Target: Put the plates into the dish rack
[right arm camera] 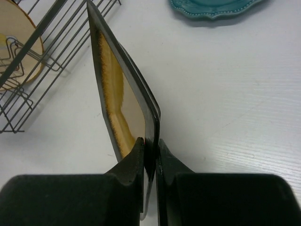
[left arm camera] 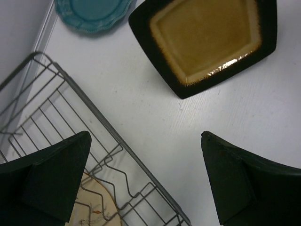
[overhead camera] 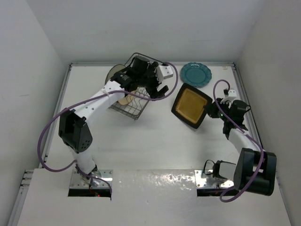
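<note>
My right gripper point(overhead camera: 208, 112) is shut on the rim of the square amber plate point(overhead camera: 191, 105) and holds it tilted above the table; the wrist view shows the fingers pinching its dark edge point(right arm camera: 150, 150). My left gripper point(overhead camera: 157, 89) is open and empty over the right end of the wire dish rack point(overhead camera: 133, 110). A cream floral plate point(left arm camera: 94, 205) lies in the rack, under the left finger. The scalloped teal plate point(overhead camera: 196, 74) lies flat at the far right. A round plate point(overhead camera: 113, 71) stands at the rack's left end, mostly hidden by the left arm.
White walls close the table at left, back and right. The rack's rim wire point(left arm camera: 117, 136) runs diagonally under my left gripper. The arm bases stand at the near edge.
</note>
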You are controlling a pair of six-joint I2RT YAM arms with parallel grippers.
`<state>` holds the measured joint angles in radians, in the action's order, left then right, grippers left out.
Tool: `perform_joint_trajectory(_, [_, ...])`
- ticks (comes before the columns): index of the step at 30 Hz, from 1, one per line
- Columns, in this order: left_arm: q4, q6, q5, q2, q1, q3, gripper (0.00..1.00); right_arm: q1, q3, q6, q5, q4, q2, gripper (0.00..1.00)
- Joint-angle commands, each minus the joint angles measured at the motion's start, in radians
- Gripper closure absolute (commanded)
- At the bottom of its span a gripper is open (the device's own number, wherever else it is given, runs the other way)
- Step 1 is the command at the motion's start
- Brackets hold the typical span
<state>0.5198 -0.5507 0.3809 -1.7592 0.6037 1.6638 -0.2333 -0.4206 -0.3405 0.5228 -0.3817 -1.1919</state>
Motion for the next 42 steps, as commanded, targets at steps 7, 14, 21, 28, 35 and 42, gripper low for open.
perform_joint_trajectory(7, [0.049, -0.280, 0.124, -0.060, 0.059, 0.152, 0.00, 0.035, -0.024, 0.127, 0.156, -0.023, 0.075, 1.00])
perform_joint_trajectory(14, [0.097, -0.293, 0.228, -0.105, 0.077, 0.218, 0.00, 0.058, -0.063, 0.144, 0.270, -0.013, 0.176, 1.00])
perform_joint_trajectory(21, [0.144, -0.336, 0.240, -0.152, 0.136, 0.243, 0.00, 0.077, -0.081, 0.156, 0.324, -0.002, 0.187, 1.00])
perform_joint_trajectory(28, [0.209, -0.336, 0.375, -0.267, 0.157, 0.326, 0.00, 0.084, -0.058, 0.127, 0.344, -0.060, 0.192, 1.00])
perform_joint_trajectory(35, [0.152, -0.296, 0.308, -0.327, 0.189, 0.298, 0.05, 0.084, -0.053, 0.124, 0.356, -0.079, 0.225, 1.00])
perform_joint_trajectory(42, [0.071, -0.181, 0.314, -0.319, 0.189, 0.254, 0.53, 0.084, -0.043, 0.104, 0.353, -0.115, 0.241, 1.00])
